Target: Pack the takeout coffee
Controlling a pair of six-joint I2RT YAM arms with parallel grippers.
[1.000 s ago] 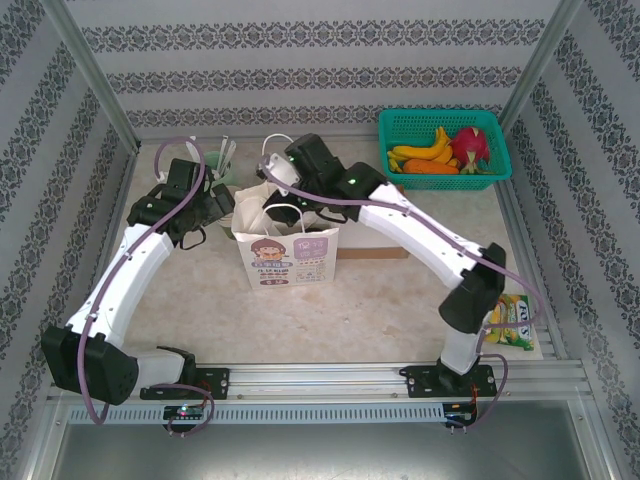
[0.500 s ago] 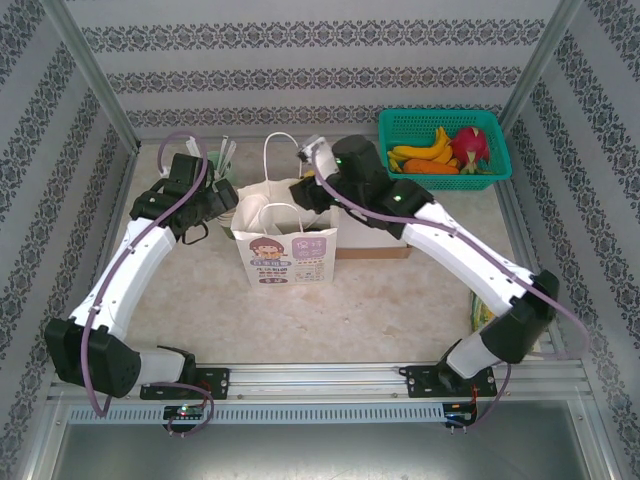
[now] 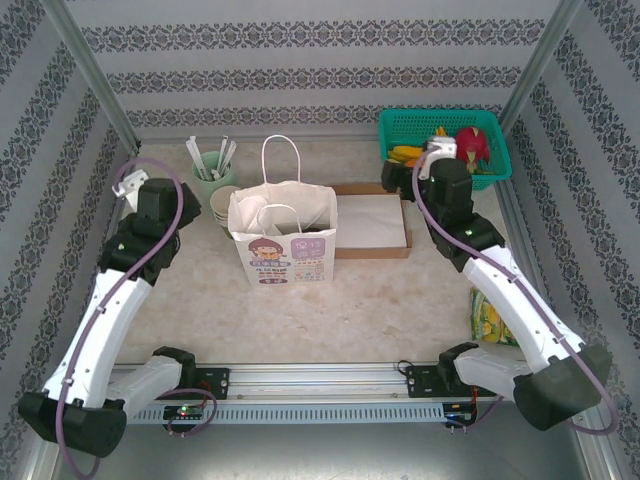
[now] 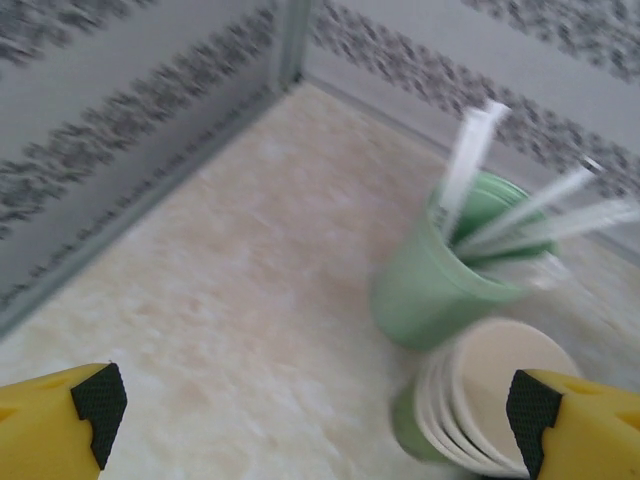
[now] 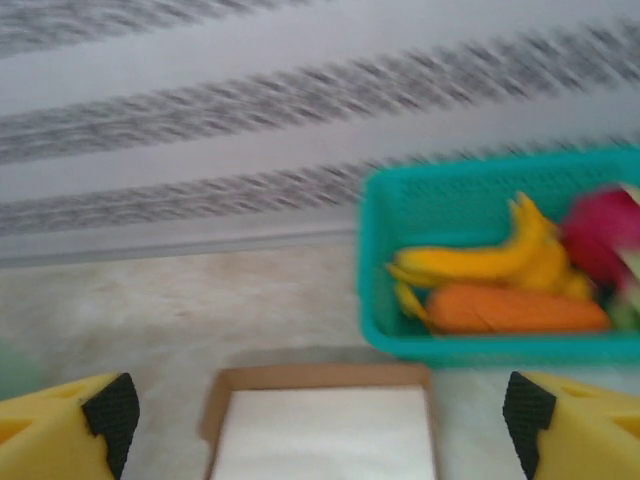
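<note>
The takeout coffee is hidden from view. A white paper bag (image 3: 285, 250) with a cartoon print stands open and upright mid-table, its handles up. My left gripper (image 3: 130, 186) hovers to the left of the bag, well apart from it. In the left wrist view that gripper (image 4: 315, 410) is open over bare tabletop with nothing between its yellow fingers (image 4: 60, 420). My right gripper (image 3: 440, 150) is up at the back right beside the teal basket. It (image 5: 318, 408) is open and empty above the flat cardboard box.
A mint-green mug (image 3: 213, 168) (image 4: 440, 290) of white sticks and a stack of lidless paper cups (image 3: 220, 205) (image 4: 490, 400) stand left of the bag. A flat cardboard box (image 3: 372, 222) (image 5: 320, 430) lies right of it. The teal basket (image 3: 400, 122) (image 5: 400, 250) holds fruit. A snack packet (image 3: 490, 320) lies at right.
My right arm has swung from over the bag's mouth back to the right near the basket, its jaws opening. My left arm has drawn away from the bag's left side.
</note>
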